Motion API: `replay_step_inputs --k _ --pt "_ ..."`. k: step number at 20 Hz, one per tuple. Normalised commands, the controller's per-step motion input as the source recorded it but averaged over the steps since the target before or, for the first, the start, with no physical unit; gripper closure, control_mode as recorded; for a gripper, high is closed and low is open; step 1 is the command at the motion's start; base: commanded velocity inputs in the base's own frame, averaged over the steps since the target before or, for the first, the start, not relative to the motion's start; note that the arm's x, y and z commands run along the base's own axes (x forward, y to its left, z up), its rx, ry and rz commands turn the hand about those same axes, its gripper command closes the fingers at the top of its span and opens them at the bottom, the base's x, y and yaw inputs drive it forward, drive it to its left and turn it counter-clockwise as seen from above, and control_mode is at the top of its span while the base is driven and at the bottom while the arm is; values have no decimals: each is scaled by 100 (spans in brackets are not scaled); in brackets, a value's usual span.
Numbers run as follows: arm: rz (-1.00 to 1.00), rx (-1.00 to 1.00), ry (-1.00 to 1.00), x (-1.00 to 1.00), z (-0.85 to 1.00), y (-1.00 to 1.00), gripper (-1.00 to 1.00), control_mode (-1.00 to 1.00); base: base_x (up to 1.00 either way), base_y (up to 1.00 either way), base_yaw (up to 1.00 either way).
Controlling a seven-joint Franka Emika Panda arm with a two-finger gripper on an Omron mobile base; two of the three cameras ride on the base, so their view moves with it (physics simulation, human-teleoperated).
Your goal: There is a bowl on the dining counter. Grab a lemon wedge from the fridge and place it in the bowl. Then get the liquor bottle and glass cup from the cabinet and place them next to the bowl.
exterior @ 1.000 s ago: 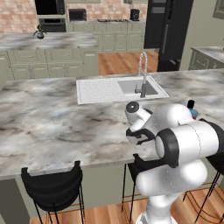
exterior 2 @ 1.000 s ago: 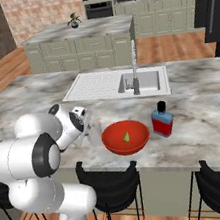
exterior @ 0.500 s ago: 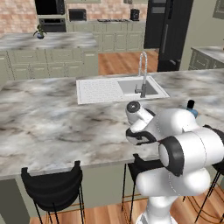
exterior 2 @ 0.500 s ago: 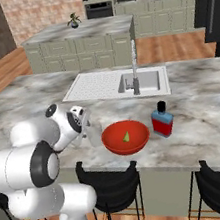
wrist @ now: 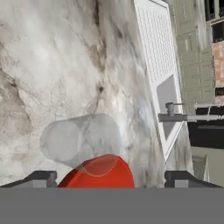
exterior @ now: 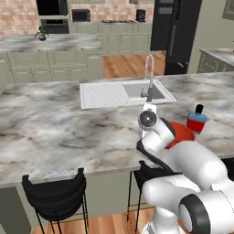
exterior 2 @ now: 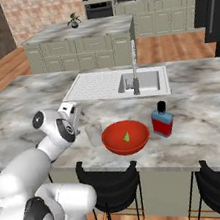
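Hand view: jaws (wrist: 109, 177) now spread wide, holding nothing; second ago shut. Glass cup (wrist: 83, 138) stands free on marble desk (wrist: 52, 65), touching red bowl (wrist: 98, 173). Bowl cut off by bottom edge. Right base view: cup (exterior 2: 94, 134) just left of bowl (exterior 2: 126, 137), lemon wedge (exterior 2: 127, 137) inside bowl, liquor bottle (exterior 2: 162, 120) just right of bowl. Left base view: arm hides cup, most of bowl (exterior: 183, 132); bottle (exterior: 197, 121) beside bowl.

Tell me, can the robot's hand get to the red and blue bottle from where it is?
Probably yes, by going over or around. The gripper hangs open by the glass cup, and the red bowl sits between it and the liquor bottle. Nothing stands above the bowl.
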Motion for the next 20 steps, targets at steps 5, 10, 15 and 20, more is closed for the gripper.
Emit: replay_step_inputs --k 5,10,15,20 --pt "2 0 -28 -47 100 0 -100 -100 0 0 0" --pt "0 4 -7 -58 100 0 -100 -100 0 0 0" --pt "-3 12 3 -97 85 -12 -100 -100 0 0 0" --pt "-11 19 9 -100 65 -34 -100 -100 0 0 0"
